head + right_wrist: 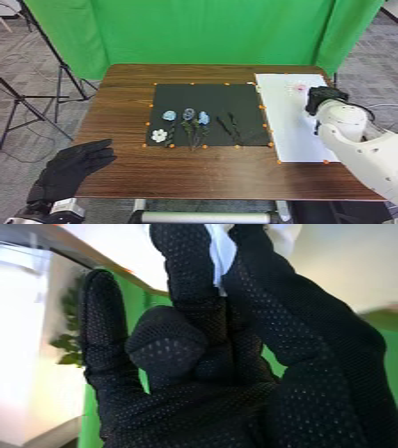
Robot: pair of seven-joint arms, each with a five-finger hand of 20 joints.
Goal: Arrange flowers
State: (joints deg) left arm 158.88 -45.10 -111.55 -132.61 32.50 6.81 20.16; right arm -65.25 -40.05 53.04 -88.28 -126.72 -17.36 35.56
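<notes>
our right hand (327, 96) is at the far right of the table (124, 172), over the right-hand edge of the white sheet (298, 135) and just beside a pale pink flower (299, 88). close up in the right wrist view, the right hand (200, 416) has a pale, bluish-white piece (222, 255) pinched between its black-gloved fingers; we cannot tell whether it is part of a flower. our left hand (78, 162) is open, fingers extended, over the near left corner of the table, well apart from the flowers. on the black mat (244, 95), left of the sheet, we have three bluish blooms in a loose row: a light blue flower (169, 115) on the left, a grey-blue flower (188, 114) in the middle and a blue flower (203, 118) on the right, with dark green stems running towards us. a white flower (159, 135) lies near the mat's left edge, nearer to us than the light blue one. to the right of the row, we see two thin dark sprigs (234, 124) close together. small orange markers (238, 146) dot the borders of the mat and sheet, and behind the table hangs a green curtain (213, 35).
</notes>
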